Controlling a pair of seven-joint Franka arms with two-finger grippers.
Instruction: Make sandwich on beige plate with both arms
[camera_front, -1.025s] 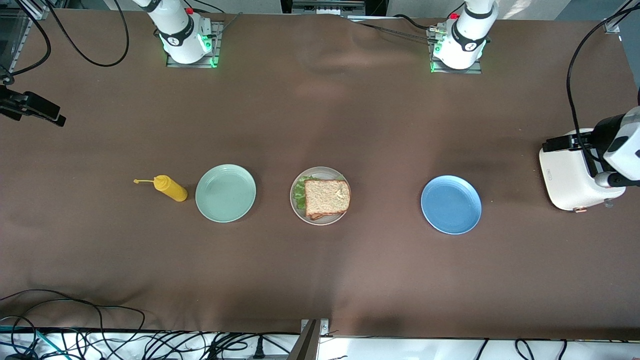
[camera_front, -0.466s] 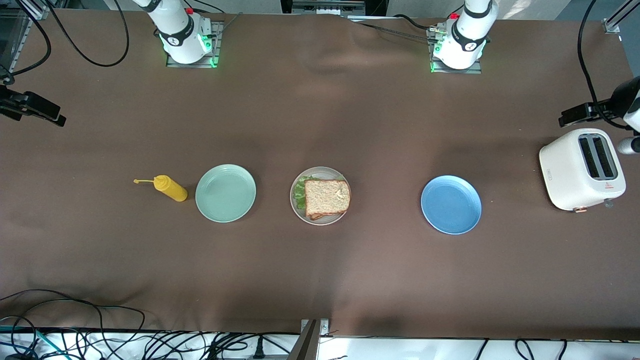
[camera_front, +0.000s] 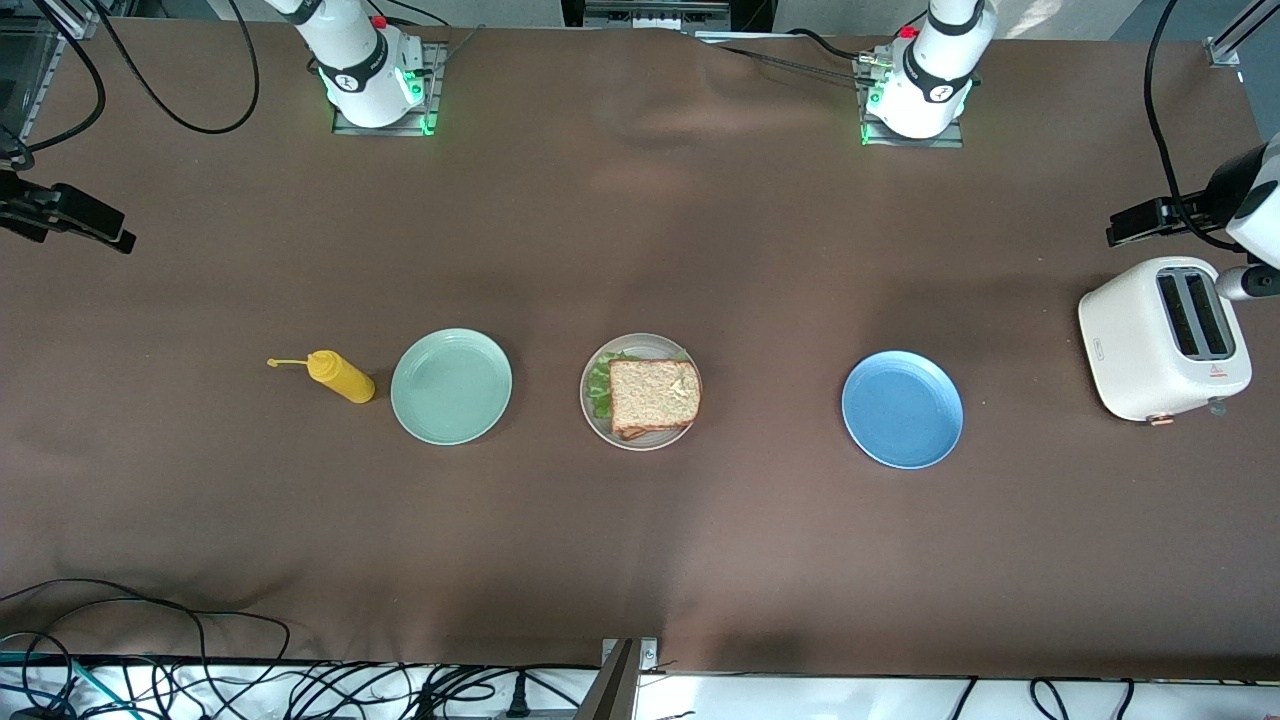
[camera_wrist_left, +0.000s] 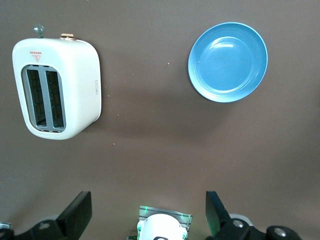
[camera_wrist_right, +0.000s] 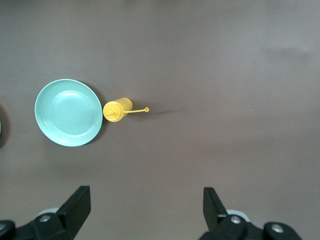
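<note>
Sandwich (camera_front: 652, 396) sits built on the beige plate (camera_front: 594, 420), well clear of both hands: left hand (camera_wrist_left: 149, 220) open over worktop by the toaster (camera_wrist_left: 57, 94), right hand (camera_wrist_right: 145, 212) open, high near the mustard bottle (camera_wrist_right: 117, 109).

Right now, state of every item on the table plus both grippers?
sandwich: assembled on beige plate, lettuce peeking out under the top slice
mint-green plate: empty
blue plate: empty
yellow squeeze bottle: standing beside the mint-green plate
toaster: slots empty
left gripper: open, holding nothing
right gripper: open, holding nothing
</note>
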